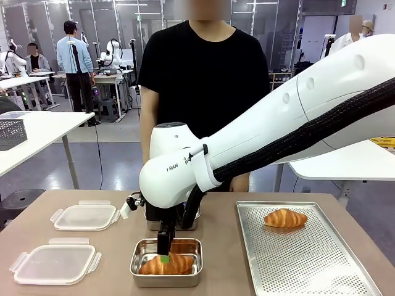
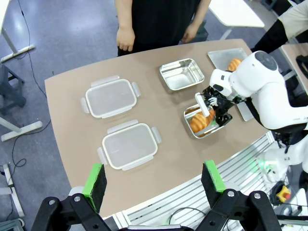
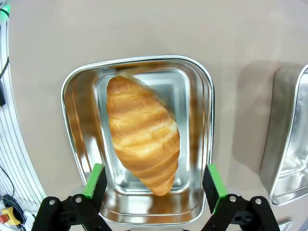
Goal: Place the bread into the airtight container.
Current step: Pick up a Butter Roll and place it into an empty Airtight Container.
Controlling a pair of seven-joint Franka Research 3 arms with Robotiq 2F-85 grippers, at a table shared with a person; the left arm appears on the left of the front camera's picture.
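Croissant (image 3: pixel 143 132) in container (image 3: pixel 198 144); left and right jaws apart; right arm (image 1: pixel 259 139) lettered "RAN".

bright, even overhead light; soft shadows on the table (image 3: pixel 144 29); warm glare inside the steel container (image 3: pixel 77 115); wrist views bow at the edges.

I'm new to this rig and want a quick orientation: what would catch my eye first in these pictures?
First, the golden croissant lying diagonally in the steel container at the table's near middle, with the right gripper open right above it. Next, a second croissant on the perforated tray to the robot's right, and two clear lids lying to its left.
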